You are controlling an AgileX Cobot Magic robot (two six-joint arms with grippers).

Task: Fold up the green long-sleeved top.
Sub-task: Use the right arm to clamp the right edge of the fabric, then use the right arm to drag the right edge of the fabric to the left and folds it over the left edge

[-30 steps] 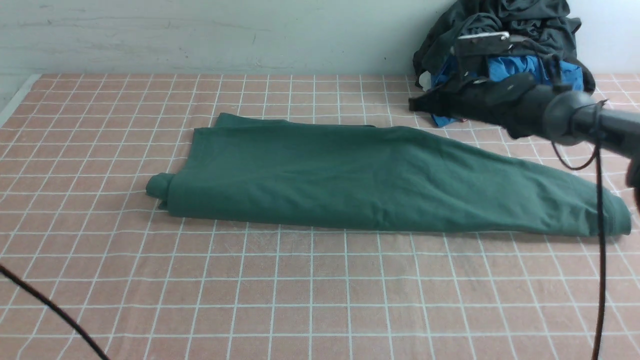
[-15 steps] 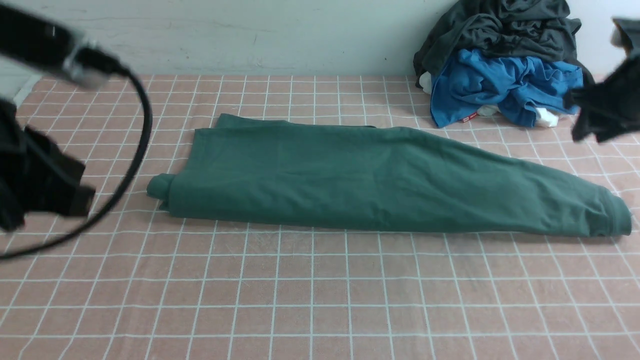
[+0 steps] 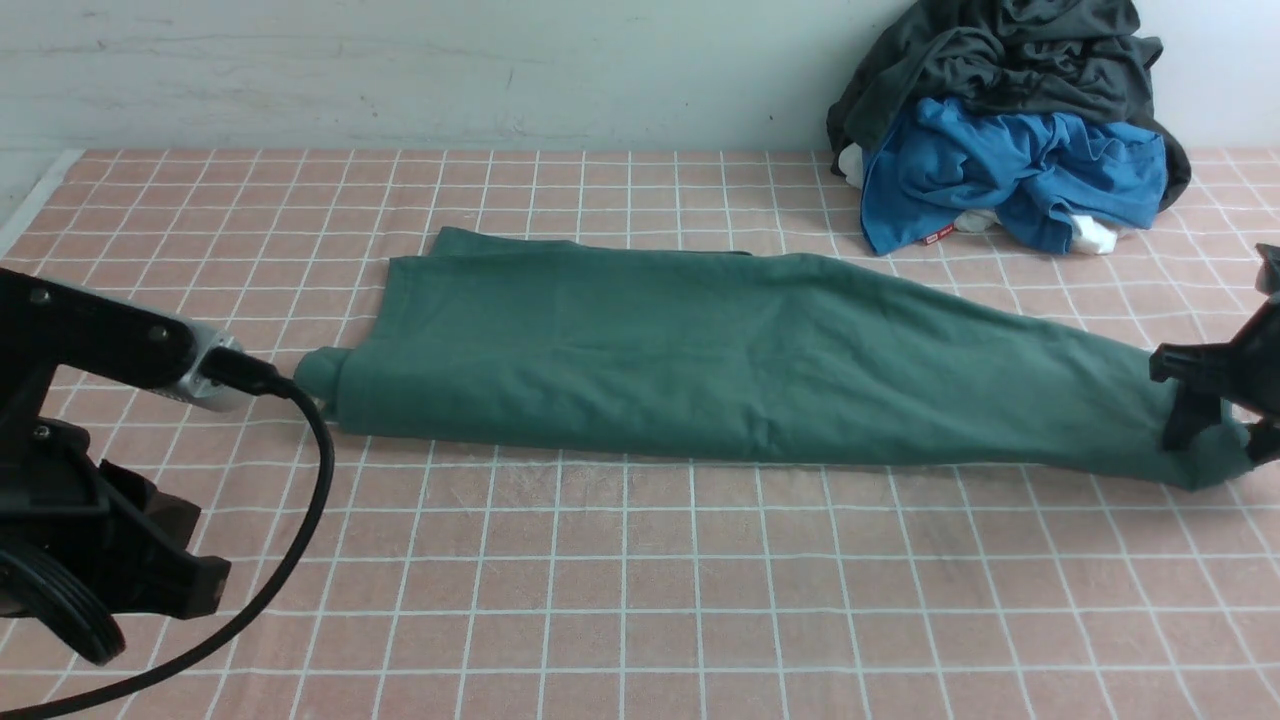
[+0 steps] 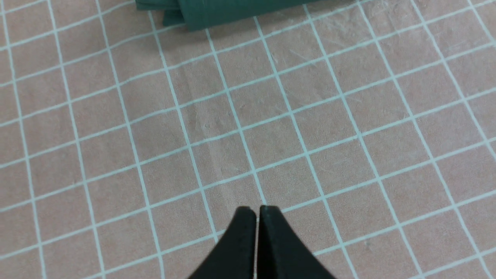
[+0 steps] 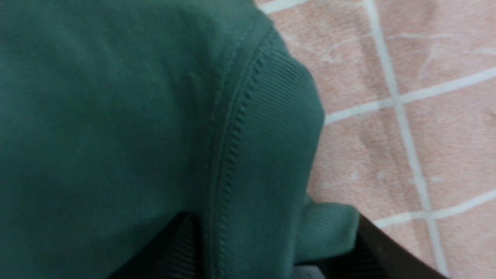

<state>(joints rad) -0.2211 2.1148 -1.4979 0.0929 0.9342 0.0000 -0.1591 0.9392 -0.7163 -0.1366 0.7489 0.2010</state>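
The green long-sleeved top [image 3: 700, 350] lies folded into a long band across the pink checked cloth, its sleeve tapering to the right. My right gripper [image 3: 1213, 440] is down at the sleeve's end. In the right wrist view its jaws [image 5: 275, 244] stand wide apart, open, with the ribbed cuff [image 5: 271, 135] bunched between them. My left gripper [image 3: 190, 585] hovers low at the front left, short of the top's left end. In the left wrist view it [image 4: 255, 209] is shut and empty over bare cloth, with a corner of the top [image 4: 217, 11] ahead of it.
A heap of clothes sits at the back right against the wall: a dark grey garment [image 3: 1010, 50] on a bright blue one [image 3: 1000, 170]. The left arm's black cable [image 3: 315, 500] loops over the cloth near the top's left end. The table's left edge [image 3: 30, 205] shows at the back.
My right arm came down from in front of the clothes heap to the sleeve's cuff, and its jaws opened. My left arm swung in and lowered at the front left. The cuff end bunched slightly.
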